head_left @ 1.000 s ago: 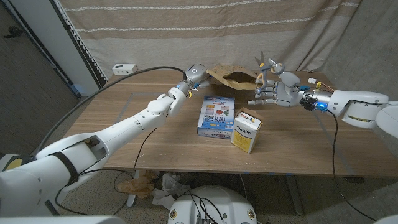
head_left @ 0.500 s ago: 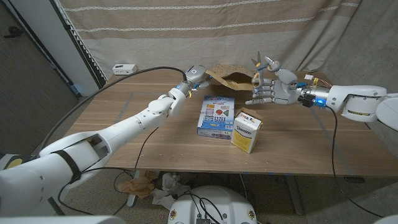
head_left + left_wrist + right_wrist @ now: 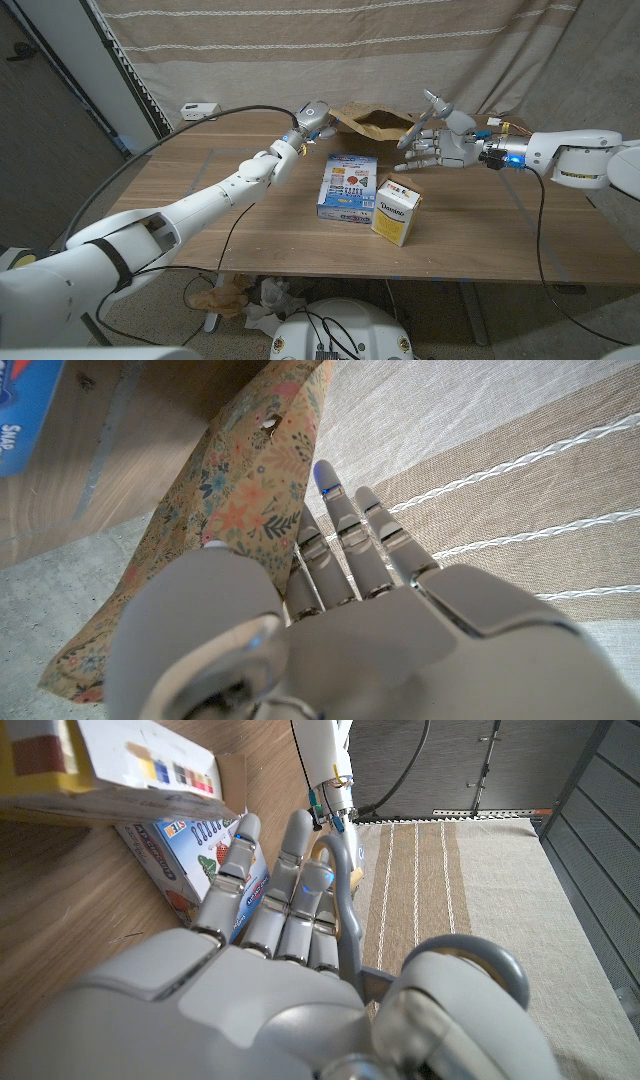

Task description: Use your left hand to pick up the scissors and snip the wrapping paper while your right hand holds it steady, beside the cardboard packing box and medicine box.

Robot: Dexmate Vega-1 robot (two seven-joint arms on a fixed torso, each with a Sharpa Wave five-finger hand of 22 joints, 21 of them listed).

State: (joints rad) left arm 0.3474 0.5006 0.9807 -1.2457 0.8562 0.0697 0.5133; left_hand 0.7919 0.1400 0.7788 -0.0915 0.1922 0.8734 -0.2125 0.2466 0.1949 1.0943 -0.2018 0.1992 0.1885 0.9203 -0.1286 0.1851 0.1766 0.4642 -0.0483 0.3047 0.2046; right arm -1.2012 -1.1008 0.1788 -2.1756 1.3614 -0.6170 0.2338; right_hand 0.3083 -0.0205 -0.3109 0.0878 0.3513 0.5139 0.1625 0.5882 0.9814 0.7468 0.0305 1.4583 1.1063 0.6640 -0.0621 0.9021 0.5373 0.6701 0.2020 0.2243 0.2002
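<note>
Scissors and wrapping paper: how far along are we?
Done: the scissors are off the table, gripped by the right hand rather than the left as tasked. In hand: the left hand holds the wrapping paper at its edge. Left: the snip itself, as far as I can tell.

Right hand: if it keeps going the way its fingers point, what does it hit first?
Probably the wrapping paper. In the head view the right hand, gripping the scissors, points toward the left hand, which holds the paper. Depth is unclear; it may pass in front of it.
</note>
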